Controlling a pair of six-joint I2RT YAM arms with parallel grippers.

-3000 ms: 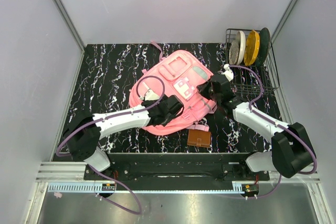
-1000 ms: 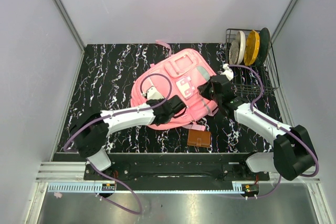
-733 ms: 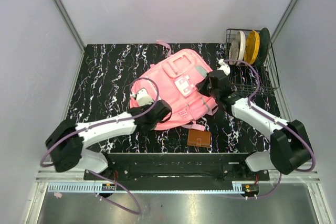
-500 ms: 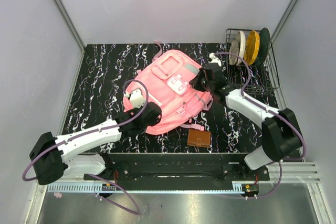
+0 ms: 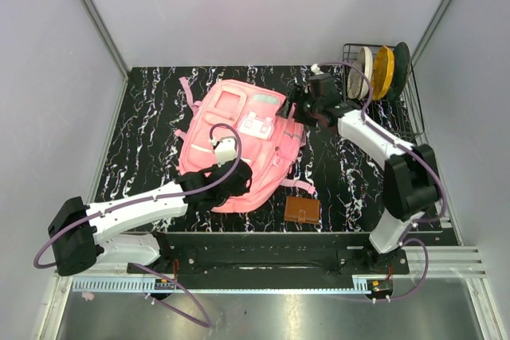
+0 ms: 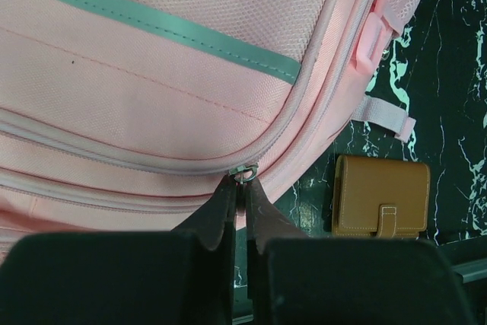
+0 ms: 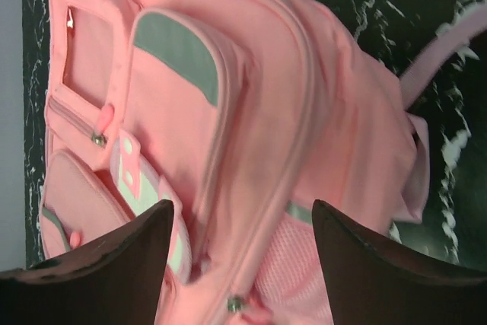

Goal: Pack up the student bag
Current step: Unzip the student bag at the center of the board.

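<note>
The student bag is a big pink backpack lying flat in the middle of the black marbled table, front pockets up. In the left wrist view its pink fabric fills the upper frame. My left gripper sits at the bag's near edge, shut on a small metal zipper pull. At the bag's far right edge my right gripper hovers over the bag's side. It is open, with nothing between its fingers.
A brown wallet lies on the table just right of the bag's near corner. A wire dish rack holding plates stands at the back right. Loose pink straps trail off the bag's far left.
The bag has slid and turned to the left. My right gripper has opened, let go of the bag and moved toward the far side. My left gripper has closed on the zipper pull.
</note>
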